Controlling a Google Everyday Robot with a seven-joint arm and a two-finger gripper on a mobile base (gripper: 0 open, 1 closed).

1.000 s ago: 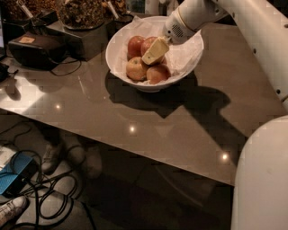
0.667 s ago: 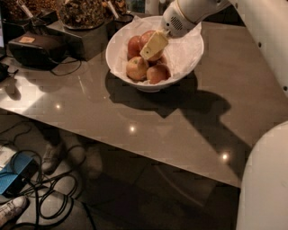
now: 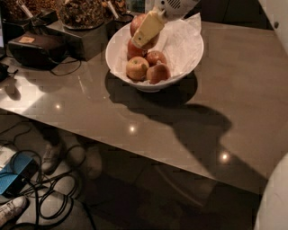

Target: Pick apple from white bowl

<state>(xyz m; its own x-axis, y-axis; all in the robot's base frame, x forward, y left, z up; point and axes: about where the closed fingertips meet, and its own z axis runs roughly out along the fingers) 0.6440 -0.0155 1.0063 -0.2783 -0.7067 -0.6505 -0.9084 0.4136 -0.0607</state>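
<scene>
The white bowl, lined with crinkled white paper, stands on the brown table in the upper middle of the camera view. My gripper hangs over the bowl's back left rim. Its pale yellow finger lies across the front of the large orange-red apple, which sits between the fingers, raised above the other fruit. The second finger is hidden behind the apple. A yellow-green apple and smaller red apples lie in the bowl below.
A dark box with cables and a metal stand holding a basket of snacks crowd the table's back left. The table's front edge runs diagonally. Cables and a blue device lie on the floor.
My gripper has risen from among the apples toward the bowl's back rim, with the large apple between its fingers. The other apples stay in the bowl.
</scene>
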